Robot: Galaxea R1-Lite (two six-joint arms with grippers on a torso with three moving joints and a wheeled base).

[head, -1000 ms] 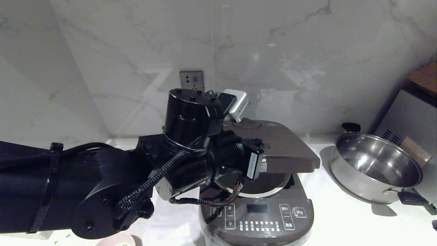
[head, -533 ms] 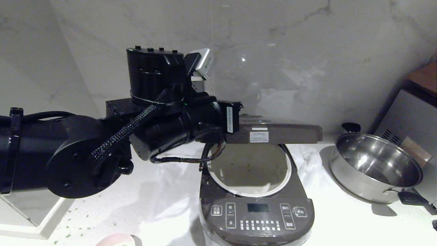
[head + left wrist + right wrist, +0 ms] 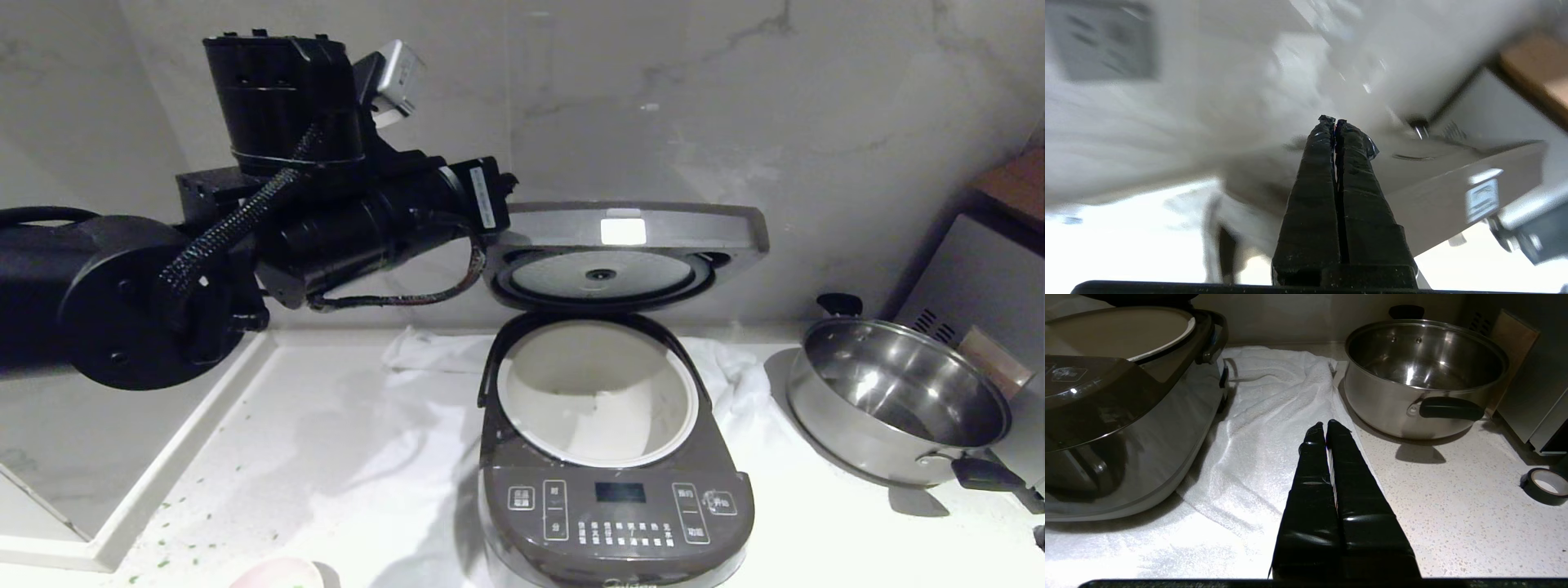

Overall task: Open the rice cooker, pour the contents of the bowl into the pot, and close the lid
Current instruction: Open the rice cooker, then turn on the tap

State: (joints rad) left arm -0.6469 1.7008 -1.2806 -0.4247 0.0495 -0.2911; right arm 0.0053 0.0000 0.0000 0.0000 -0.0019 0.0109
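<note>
Half of our pale pink bowl (image 3: 277, 574) peeks in at the bottom edge; mid-frame the rice cooker (image 3: 614, 482) shows its white pot (image 3: 598, 392), lid (image 3: 624, 253) raised; upper left, our left gripper (image 3: 1336, 122) is pressed together, empty

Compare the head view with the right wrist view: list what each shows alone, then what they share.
Only the head view: the raised lid with its white inner plate, the left gripper at the lid's left edge, the button panel, the rim of the pink bowl.
Only the right wrist view: the shut right gripper low over the white towel, a tape roll.
Both: the rice cooker, its white pot, the steel pan, the towel.
</note>
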